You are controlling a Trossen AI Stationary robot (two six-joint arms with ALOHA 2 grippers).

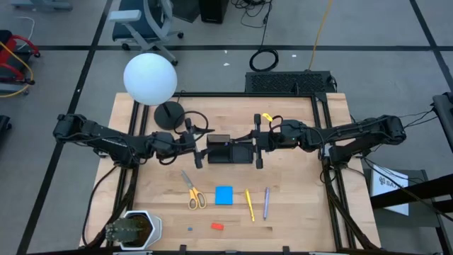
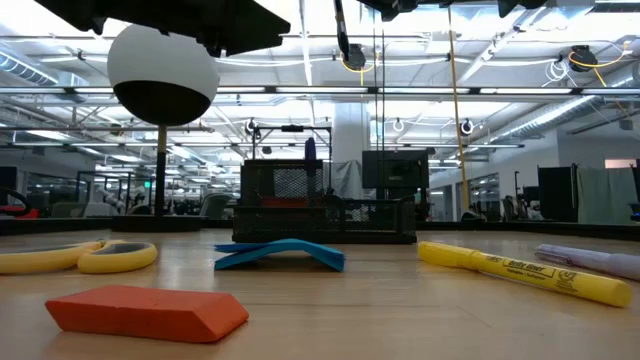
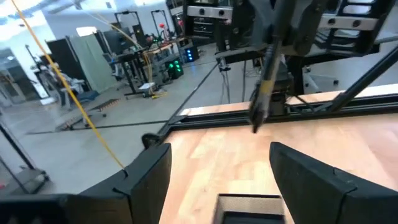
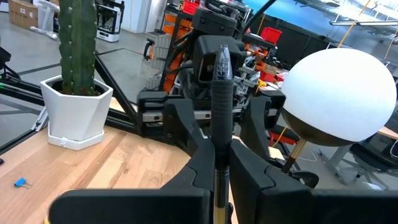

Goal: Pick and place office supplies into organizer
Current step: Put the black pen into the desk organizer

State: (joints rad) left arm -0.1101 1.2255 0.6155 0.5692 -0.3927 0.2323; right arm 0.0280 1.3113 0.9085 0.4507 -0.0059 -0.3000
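The black organizer (image 1: 230, 151) stands mid-table between my two grippers; something purple stands up in it (image 2: 310, 150). My right gripper (image 1: 258, 143) (image 4: 219, 134) is at its right end, shut on a dark pen (image 4: 221, 74). My left gripper (image 1: 197, 147) (image 3: 217, 168) hovers open at its left end. Lying flat on the near table are the yellow-handled scissors (image 1: 195, 193), blue note pad (image 1: 224, 195), yellow highlighter (image 1: 249, 204), purple pen (image 1: 266, 202) and red eraser (image 1: 217, 227). My right gripper pinches the dark pen's shaft (image 4: 217, 155) between its two fingers, which come in level from the table's right and lie across it. The pen stands nearly upright, clip end (image 4: 222, 59) up, lifted clear. Its lower tip (image 3: 255, 127) hangs free above the wood.
A lamp with a white globe (image 1: 150, 78) and round black base (image 1: 168, 115) stands just beyond my left gripper. A cactus in a white pot (image 1: 131, 228) sits at the near left corner. A small dark item (image 1: 190, 229) lies left of the eraser.
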